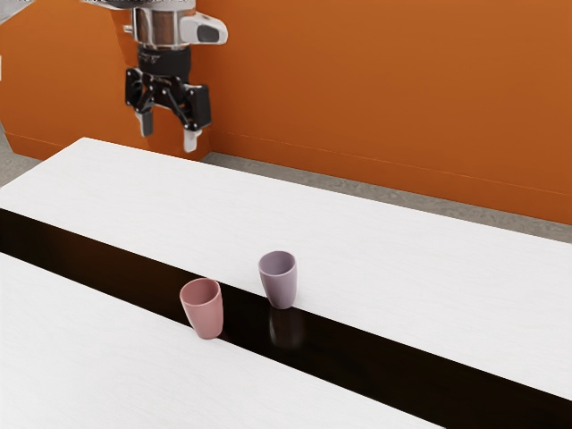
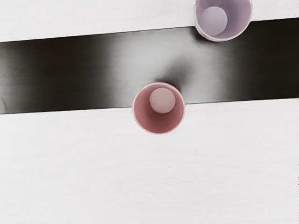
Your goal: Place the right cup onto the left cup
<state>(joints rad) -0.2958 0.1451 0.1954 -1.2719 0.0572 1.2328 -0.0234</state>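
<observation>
A white table crossed lengthwise by a glossy dark strip. In the exterior view, its far edge slants down from a corner at the upper left toward the right; past it come a narrow band of grey floor and an orange wall.

Two cups stand upright, mouths up, one at each long border of the strip. The pink cup is at the border nearer the exterior camera, its rim reaching over both dark and white surface in my wrist view. The mauve cup is at the opposite border, farther to the exterior view's right. The cups are near each other but apart, with a gap of dark strip between them. White tabletop runs on from both sides of the strip, giving open room around the pair. The mauve cup stands well in from the table's far edge, and its reflection shows faintly in the gloss.

My gripper hangs high above the tabletop, pointing down, at the exterior view's upper left. Its two fingers are spread, with only air between them; I hold nothing and touch neither cup. My wrist camera looks down into both cups, the pink one closer to the middle of that view.
</observation>
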